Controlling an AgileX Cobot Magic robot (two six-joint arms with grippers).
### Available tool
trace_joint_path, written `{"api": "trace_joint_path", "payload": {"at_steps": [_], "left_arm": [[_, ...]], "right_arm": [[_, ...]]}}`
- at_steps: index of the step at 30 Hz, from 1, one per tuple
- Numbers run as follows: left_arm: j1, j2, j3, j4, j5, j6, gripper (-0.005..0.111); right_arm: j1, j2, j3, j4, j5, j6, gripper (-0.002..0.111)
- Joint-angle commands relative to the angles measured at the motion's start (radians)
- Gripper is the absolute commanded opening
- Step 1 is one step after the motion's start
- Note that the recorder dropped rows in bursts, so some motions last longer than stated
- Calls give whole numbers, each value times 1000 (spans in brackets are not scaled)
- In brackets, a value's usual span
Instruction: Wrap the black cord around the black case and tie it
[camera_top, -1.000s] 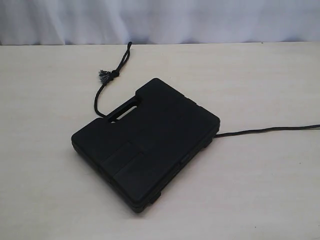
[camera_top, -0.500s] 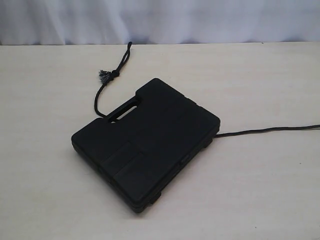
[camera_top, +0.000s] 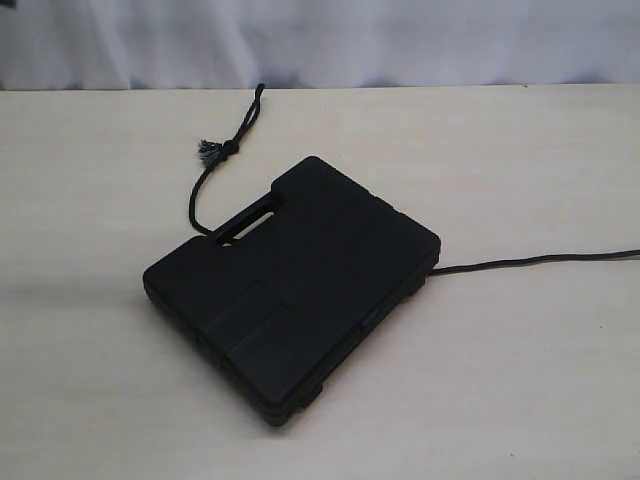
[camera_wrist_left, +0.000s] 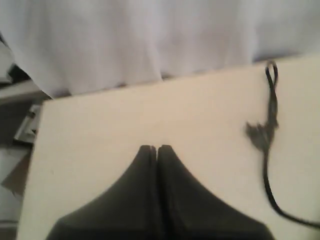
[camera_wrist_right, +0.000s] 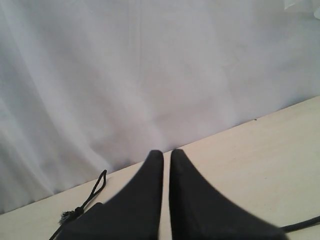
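Observation:
The black case (camera_top: 290, 285) lies flat in the middle of the table, handle slot towards the far left. The black cord (camera_top: 196, 196) comes out at the handle, curves up to a knot (camera_top: 229, 148) with a frayed grey tuft (camera_top: 207, 151) and ends in a small loop near the curtain. Its other stretch (camera_top: 530, 261) runs from under the case off the right edge. Neither gripper shows in the exterior view. My left gripper (camera_wrist_left: 157, 148) is shut and empty, with the cord's tuft (camera_wrist_left: 257, 132) off to one side. My right gripper (camera_wrist_right: 166, 153) is shut, holding nothing.
A white curtain (camera_top: 320, 40) hangs behind the table's far edge. The table's left edge (camera_wrist_left: 37, 150) shows in the left wrist view, with clutter beyond it. The pale tabletop (camera_top: 520, 380) surrounds the case.
The case and cord have not moved. A small dark shape has come into the top left corner of the exterior view.

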Motion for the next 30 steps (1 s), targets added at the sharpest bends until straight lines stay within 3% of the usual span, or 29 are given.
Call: {"api": "trace_joint_path", "payload": {"at_steps": [1,5,6,9,12,20,30], "left_arm": [[-110,264,-129,-402,206,477,0],[-188,377,-132,-404,164,551,8],[-223,425,-134,-404,130,552,18],[-262,485,-156,-406,104,550,34],[-295,546,-187,-406,131,530,42],[-323,722,-333,-413,320,517,43],[-323,809,-357,-464,217,546,43]], "right_arm": [[3,1,0,9,10,-7,5],[3,1,0,9,12,-7,5],[3,1,0,9,12,-7,5],[3,1,0,9,12,-7,5],[3,1,0,9,12,-7,5],[3,1,0,9,21,-7,5],[3,1,0,9,31,-7,5]]}}
